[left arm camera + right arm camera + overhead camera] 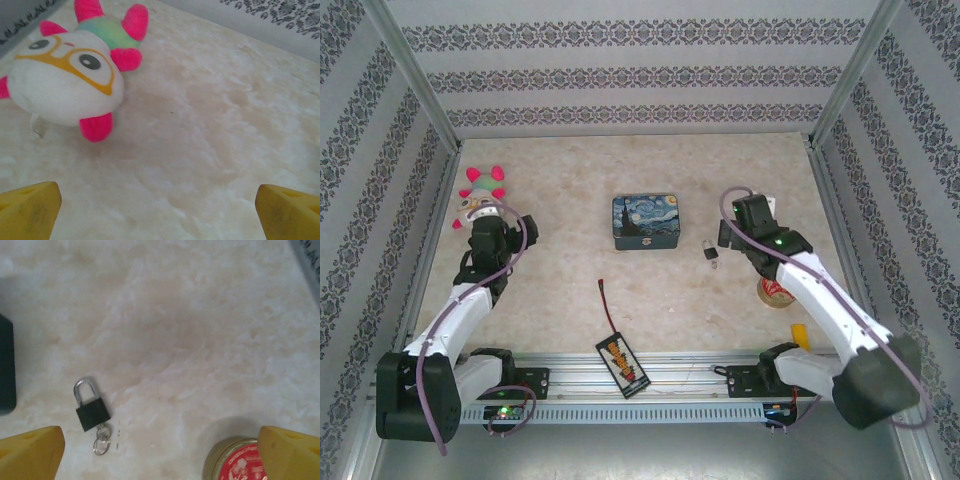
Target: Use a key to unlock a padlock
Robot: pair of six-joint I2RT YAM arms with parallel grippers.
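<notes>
Two things lie nearest: a flat black pack (622, 362) with an orange label, at the middle of the near edge with its red wire (606, 300) trailing farther in, and on the right a yellow thing; just beyond it is a round can (775, 292) with a red label, partly under the right arm. Just beyond the can, the right gripper (160, 455) hangs with its yellow fingers (30, 452) spread wide and nothing between them. The padlock (93, 407) lies flat on the table (560, 290) just left of that gripper, apart from the can and near the painted tin (647, 222), with nothing lying over it. The top view gives it as a dark speck. The right wrist view shows a black square body, a thin silvery shackle with both legs meeting the body, and small silvery rings (101, 442) touching the end opposite the shackle. Whether a key is inserted I cannot tell. Far left, the left gripper (160, 215) is likewise fully spread and empty, facing a white-and-pink plush toy (65, 85), whose orange-rimmed eyes the left wrist view shows.
</notes>
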